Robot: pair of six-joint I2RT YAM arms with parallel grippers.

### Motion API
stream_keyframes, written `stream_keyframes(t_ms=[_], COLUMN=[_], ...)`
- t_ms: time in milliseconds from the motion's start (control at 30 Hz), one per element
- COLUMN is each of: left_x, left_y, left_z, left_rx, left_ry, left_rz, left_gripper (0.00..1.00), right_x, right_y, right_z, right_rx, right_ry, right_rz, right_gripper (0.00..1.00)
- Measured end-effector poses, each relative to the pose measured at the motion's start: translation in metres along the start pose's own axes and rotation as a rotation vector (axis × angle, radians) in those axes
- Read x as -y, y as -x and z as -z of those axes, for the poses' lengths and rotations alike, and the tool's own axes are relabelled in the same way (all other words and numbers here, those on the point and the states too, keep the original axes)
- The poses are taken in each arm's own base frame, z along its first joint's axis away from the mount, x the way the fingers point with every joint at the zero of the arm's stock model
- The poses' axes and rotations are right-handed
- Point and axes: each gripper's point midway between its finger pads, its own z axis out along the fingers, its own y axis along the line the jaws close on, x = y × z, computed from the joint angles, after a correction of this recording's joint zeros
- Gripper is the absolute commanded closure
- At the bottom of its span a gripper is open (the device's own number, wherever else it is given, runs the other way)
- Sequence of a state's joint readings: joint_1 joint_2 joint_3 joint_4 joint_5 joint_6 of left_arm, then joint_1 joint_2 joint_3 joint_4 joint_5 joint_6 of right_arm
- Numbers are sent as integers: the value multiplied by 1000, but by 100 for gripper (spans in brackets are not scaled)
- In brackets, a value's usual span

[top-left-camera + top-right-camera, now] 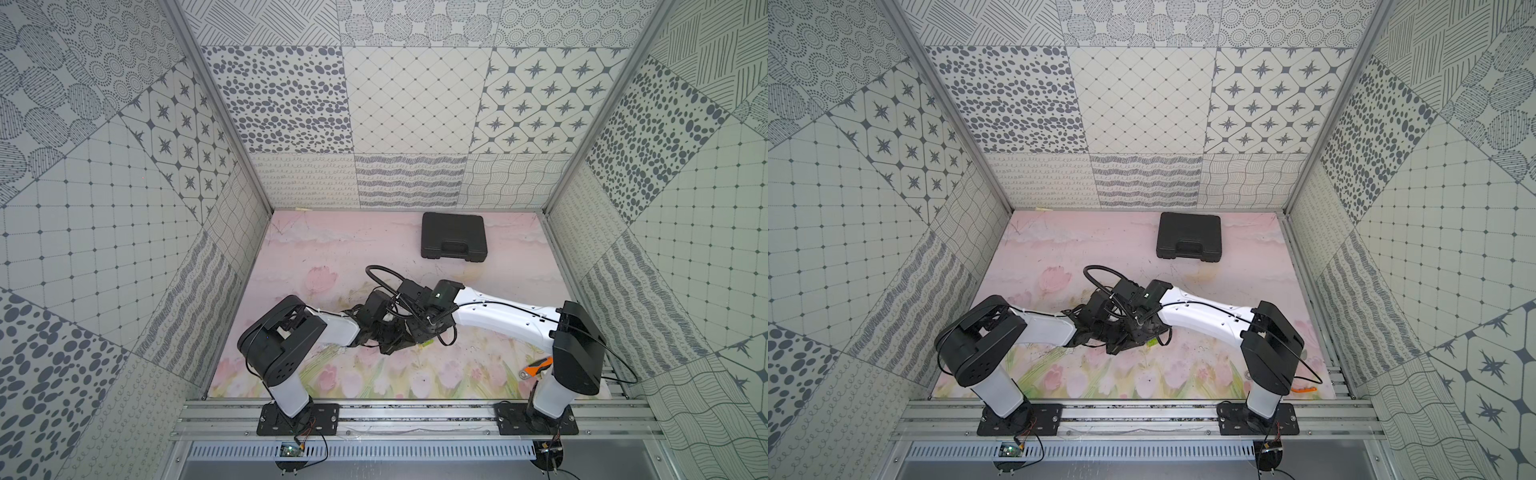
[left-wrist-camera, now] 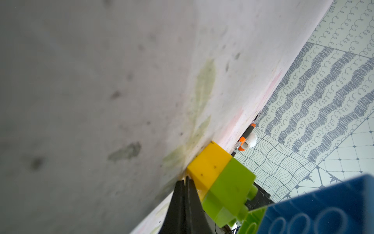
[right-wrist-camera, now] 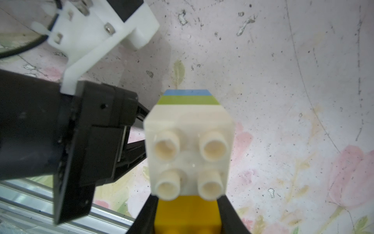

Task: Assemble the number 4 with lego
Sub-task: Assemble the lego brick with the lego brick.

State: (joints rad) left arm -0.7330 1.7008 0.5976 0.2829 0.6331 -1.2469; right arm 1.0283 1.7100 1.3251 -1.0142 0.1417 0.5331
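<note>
Right gripper [image 3: 186,204] is clamped on the lego figure [image 3: 189,125]. Its two black fingers [image 3: 145,216] press against opposite sides of a yellow brick [image 3: 187,214]. Next to that brick in the right wrist view sits a white square brick [image 3: 190,162], with its four studs turned towards the camera. Beyond the white brick come a lime green layer [image 3: 188,100] and then a blue one [image 3: 187,92].

Left gripper [image 2: 185,180] is clenched, with its fingers pressed together and nothing between them. Its tips lie just beside a yellow brick of the figure, which is joined to a lime green brick [image 2: 228,192]. A longer blue brick [image 2: 323,206] fills the corner nearest the left wrist camera. Whether the figure touches the surface [image 1: 332,249] I cannot tell.

In both top views the two arms meet over the middle of the pink flowered surface. Their wrists hide nearly all of the figure, and only a sliver of lime green [image 1: 428,341] [image 1: 1152,341] shows.

A closed black case [image 1: 453,237] [image 1: 1190,237] lies near the back wall, well apart from the grippers. An orange-handled wrench [image 1: 536,368] [image 1: 1304,389] lies by the base of the right arm, partly hidden behind it.
</note>
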Motion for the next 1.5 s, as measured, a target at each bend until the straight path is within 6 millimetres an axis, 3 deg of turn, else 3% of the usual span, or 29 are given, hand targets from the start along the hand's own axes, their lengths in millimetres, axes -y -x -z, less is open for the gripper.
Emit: stream_keyframes(t_ms=[400,1500], left_x=[0,2], left_y=[0,-1], left_z=[-1,-4], left_rx=[0,-10], left_ry=[-5,-33], left_rz=[6,-3], left_gripper=[100,100], right_x=[15,8], right_y=[-7,-6], right_z=[-8,-17], right_rx=[-60,-48], right_ry=[-42,-15], right_rz=[-92,-224], right_gripper=[76,75])
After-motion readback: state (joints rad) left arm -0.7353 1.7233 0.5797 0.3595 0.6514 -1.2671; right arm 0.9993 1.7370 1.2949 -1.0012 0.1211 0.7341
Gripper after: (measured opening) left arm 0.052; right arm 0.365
